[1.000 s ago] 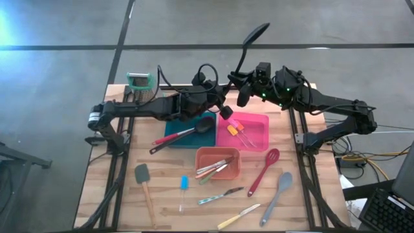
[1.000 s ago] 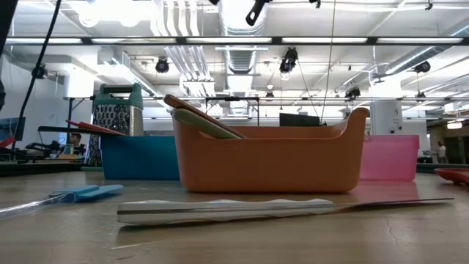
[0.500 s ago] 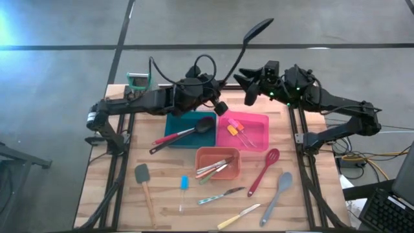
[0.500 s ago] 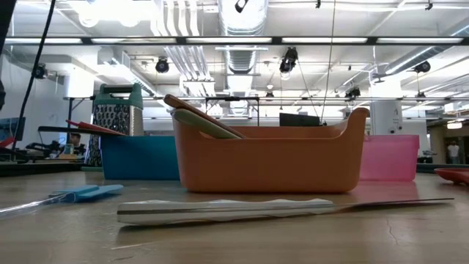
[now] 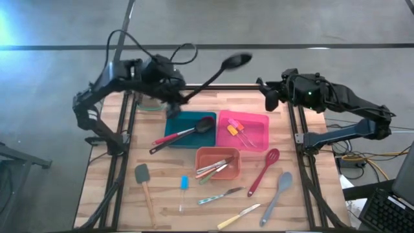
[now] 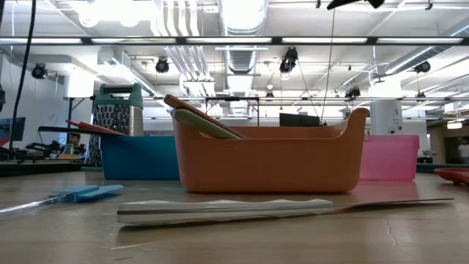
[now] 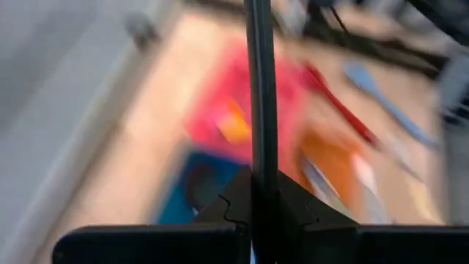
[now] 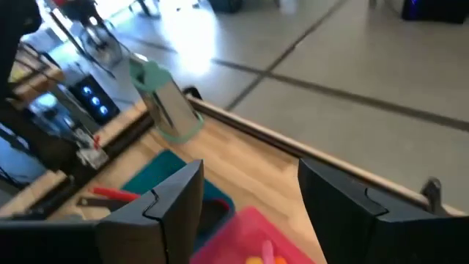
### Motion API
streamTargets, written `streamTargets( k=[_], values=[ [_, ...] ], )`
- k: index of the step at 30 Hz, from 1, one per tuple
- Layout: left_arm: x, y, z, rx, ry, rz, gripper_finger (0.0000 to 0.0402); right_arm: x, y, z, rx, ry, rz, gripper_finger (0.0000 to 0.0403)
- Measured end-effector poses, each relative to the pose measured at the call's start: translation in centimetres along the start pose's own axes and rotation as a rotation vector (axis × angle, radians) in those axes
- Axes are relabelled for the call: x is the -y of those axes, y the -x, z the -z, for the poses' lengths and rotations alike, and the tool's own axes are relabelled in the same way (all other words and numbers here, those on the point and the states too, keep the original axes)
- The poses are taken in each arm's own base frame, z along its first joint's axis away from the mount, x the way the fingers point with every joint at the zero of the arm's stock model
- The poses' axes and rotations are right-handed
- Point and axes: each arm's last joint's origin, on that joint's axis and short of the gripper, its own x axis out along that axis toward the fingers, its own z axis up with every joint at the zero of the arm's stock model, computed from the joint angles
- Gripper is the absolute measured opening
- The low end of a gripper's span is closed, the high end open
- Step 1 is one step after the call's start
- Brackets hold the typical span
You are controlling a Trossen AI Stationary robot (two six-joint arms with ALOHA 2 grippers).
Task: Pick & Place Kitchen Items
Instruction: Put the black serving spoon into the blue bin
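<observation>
Jutting from left hand (image 5: 176, 101) — black spoon (image 5: 220, 70) — handle pinched between fingers.

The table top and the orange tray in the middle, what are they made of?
The pale plank table top looks like wood: visible grain and board seams, matte finish. The orange rectangular tray looks like moulded plastic: one even colour, smooth rounded walls, a soft sheen. Silicone cannot be ruled out by look alone.
</observation>
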Motion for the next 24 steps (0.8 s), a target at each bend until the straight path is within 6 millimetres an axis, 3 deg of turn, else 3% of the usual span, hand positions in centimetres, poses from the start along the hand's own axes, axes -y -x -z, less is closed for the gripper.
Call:
streamTargets(
  k=[4, 9, 16, 24],
  values=[
    [-1.4, 0.5, 1.7, -0.219, 0.1, 0.244, 0.0023, 0.2, 0.1, 0.2, -0.015, 0.005, 0.01, 0.0216],
    [-2.5, -0.4, 2.4, -0.253, 0.145, 0.489, 0.0023, -0.1, -0.6, 0.4, -0.03, 0.011, 0.018, 0.0214],
    [-4.3, -4.1, 5.3, -0.435, 0.318, 0.469, 0.0023, -0.7, -1.8, 0.9, -0.088, 0.032, 0.015, 0.0216],
    [-5.2, -7.0, 11.0, -0.647, 0.477, 0.48, 0.0023, -1.2, -3.1, 1.5, -0.148, 0.06, 0.003, 0.0216]
  ],
)
